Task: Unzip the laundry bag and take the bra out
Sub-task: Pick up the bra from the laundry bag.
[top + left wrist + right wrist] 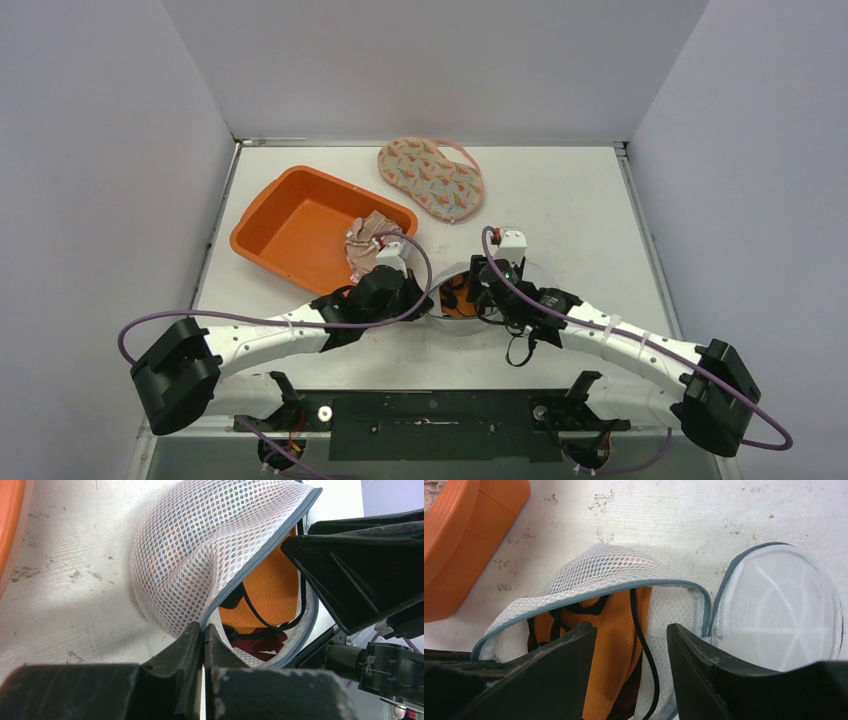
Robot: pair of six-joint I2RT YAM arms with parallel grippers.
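Note:
The white mesh laundry bag (200, 545) lies unzipped on the table, its grey zipper edge lifted. My left gripper (204, 629) is shut on that zipper edge at the left end of the opening. Inside the bag shows the orange bra (616, 630) with black straps. My right gripper (631, 635) is open, and its fingers (569, 655) straddle the bra in the mouth of the bag. The bag's round lid flap (784, 610) lies folded out to the right. From above, the bag (452, 275) sits between my left gripper (425, 300) and my right gripper (472, 292).
An orange bin (300, 225) stands at the left with a crumpled beige cloth (368, 240) at its near corner. A patterned padded fabric piece (432, 175) lies at the back centre. White walls enclose the table on three sides.

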